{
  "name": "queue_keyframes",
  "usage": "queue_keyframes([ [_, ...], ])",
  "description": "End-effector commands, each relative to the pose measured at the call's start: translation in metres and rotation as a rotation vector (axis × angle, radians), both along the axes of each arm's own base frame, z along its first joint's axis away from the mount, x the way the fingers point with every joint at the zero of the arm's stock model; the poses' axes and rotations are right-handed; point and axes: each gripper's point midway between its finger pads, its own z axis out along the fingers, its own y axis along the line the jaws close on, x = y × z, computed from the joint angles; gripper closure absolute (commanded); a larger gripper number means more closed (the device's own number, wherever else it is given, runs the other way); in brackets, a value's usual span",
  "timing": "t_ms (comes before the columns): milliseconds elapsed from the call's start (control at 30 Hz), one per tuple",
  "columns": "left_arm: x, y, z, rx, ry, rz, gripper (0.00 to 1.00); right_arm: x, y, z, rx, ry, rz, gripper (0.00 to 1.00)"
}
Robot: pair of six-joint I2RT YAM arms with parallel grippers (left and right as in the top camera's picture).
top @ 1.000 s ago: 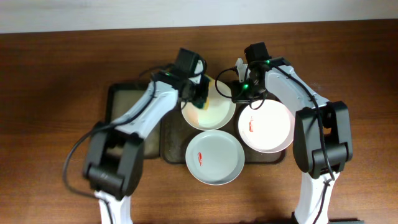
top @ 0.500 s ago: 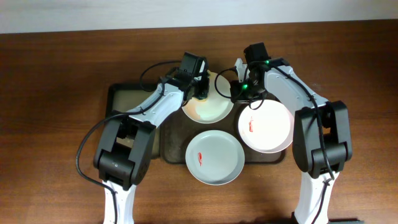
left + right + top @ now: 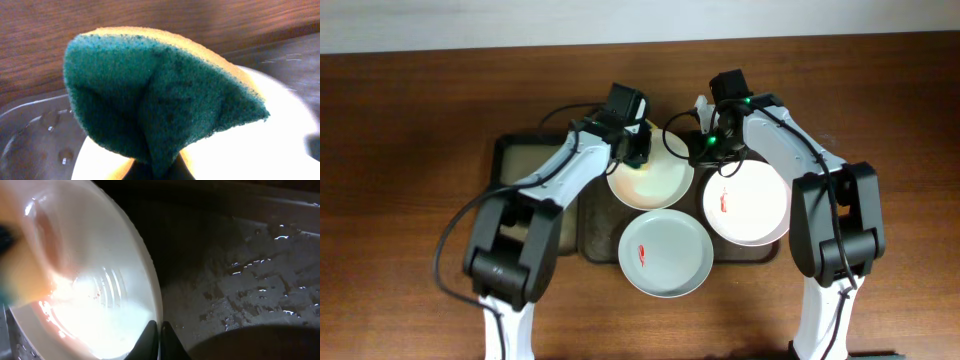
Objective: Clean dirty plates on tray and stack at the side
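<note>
Since a second ago my left gripper (image 3: pixel 634 150) has drawn back a little along the far rim of the plate (image 3: pixel 652 182), taking the sponge (image 3: pixel 160 95) with it. Those fingers are clamped on the sponge, which is folded, green side out, and held only by its lower corner. It hangs just over the plate's far-left edge, and I cannot tell whether it is touching. If I scrub hard with so little sponge between the fingers, it could twist out and drop. To the right, my right gripper (image 3: pixel 160 332) is closed on the plate's thin rim, steadying it. That side seems slightly raised off the tray (image 3: pixel 250 290), though I cannot be sure. The tray under these fingers is beaded with water, so the grip is probably slippery. A sideways push from the sponge could lever the rim out of the pinch, and the plate would then skate or clatter down. Just beside it on my near side sits the near plate (image 3: pixel 665 253), and under my right forearm is the right plate (image 3: pixel 750 205). Both are still smeared red, and a loose plate could knock either one. Faint reddish specks seem to remain in the plate's bowl, so stopping now might leave it dirty.
</note>
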Motion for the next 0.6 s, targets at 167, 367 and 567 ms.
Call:
queue_keyframes([
  [167,-0.044,0.103,0.186,-0.041,-0.157,0.172,1.0,-0.006,-0.002,-0.01,-0.014,0.014,0.006,0.63],
  [367,-0.073,0.17,0.129,0.059,0.127,0.313,1.0,-0.009,-0.003,-0.027,-0.009,0.0,0.002,0.82],
  [567,-0.079,0.186,0.12,0.076,0.183,0.344,1.0,0.024,-0.004,0.036,-0.033,-0.137,0.012,0.96],
])
